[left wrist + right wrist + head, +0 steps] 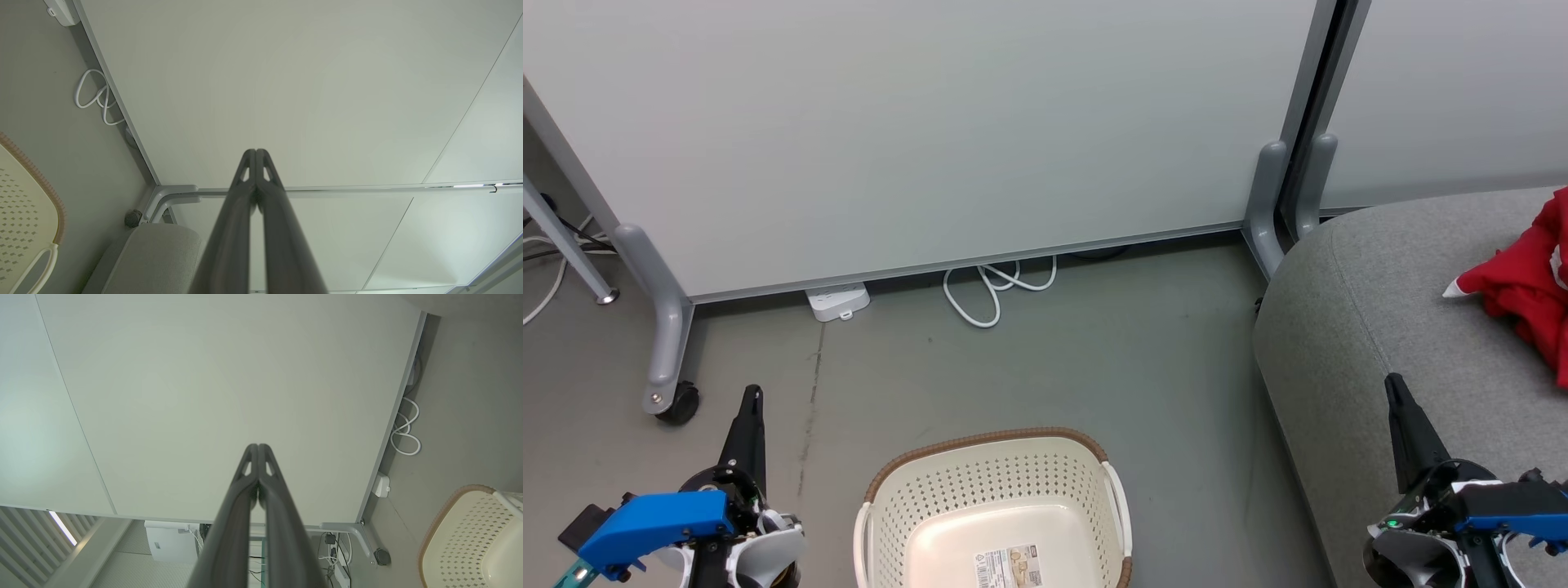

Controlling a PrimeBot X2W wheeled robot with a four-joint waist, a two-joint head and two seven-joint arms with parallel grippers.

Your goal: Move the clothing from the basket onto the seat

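Grey floor [1054, 367] runs up to pale grey-white partition panels [931, 122] on grey metal legs, w/ a looped white cable [995, 294] and a white power strip [839, 300] along their bottom edge. Large light grey fabric sofa [1356, 327] w/ a rounded corner stands on the robot's right. Oval cream-white plastic laundry basket [988, 482], perforated sides and brown woven-look rim, sits on the floor nr the sofa's side edge, a strip of floor btwn them. Its inner floor shows, w/ a paper label [1009, 567] on it. Bright red soft clothing [1523, 286] w/ white trim lies bunched on the sofa's top, well back from the rounded corner and partly cut off by the picture edge. Can't tell if one piece or two. Robot's left gripper [754, 394] hangs over the floor left of the basket, fingers pressed together tip to tip, nothing in them. Its right gripper [1394, 382] shows against the sofa's near edge, likewise closed tight and empty, apart from the clothing.
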